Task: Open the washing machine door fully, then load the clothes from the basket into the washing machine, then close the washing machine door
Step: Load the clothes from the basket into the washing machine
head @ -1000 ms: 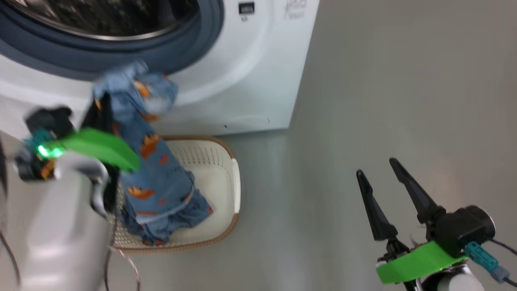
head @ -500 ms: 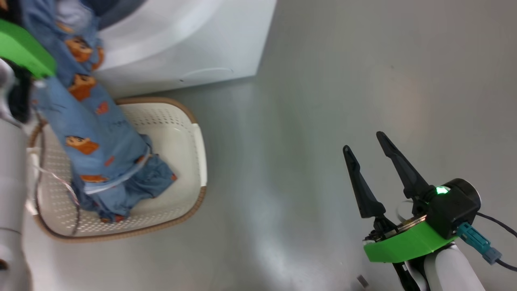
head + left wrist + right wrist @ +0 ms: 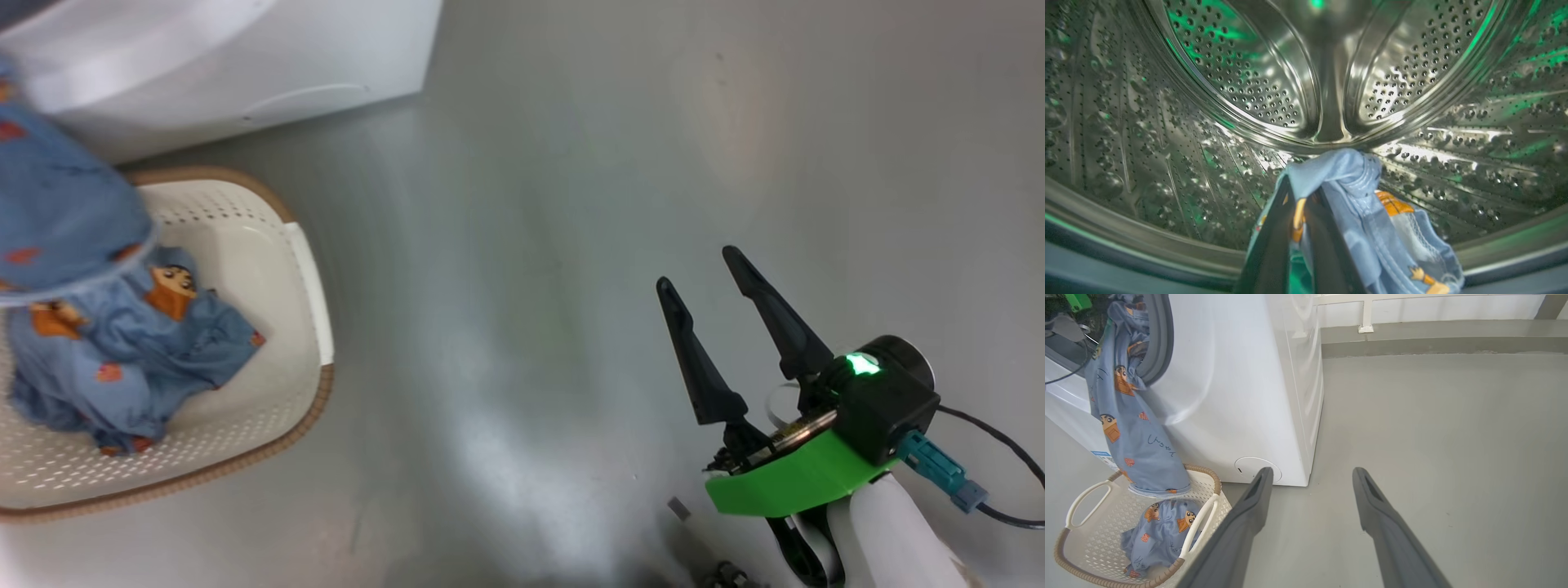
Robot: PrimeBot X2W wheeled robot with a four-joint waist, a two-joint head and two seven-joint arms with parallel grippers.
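The left pincer (image 3: 1298,204) is clamping tight, while the right pincer (image 3: 698,269) is hovering with its fingers spread wide.

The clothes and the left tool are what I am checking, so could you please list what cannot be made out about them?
Left wrist view: the left tool's fingertips, wrapped in the clothes.
Head view: the hanging garment, blurred and cut off by the left edge.
Right wrist view: that garment's upper end, cut off by the top edge beside the door seal.

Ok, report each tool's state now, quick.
Left tool: shut on the clothes.
Right tool: open, holding nothing.
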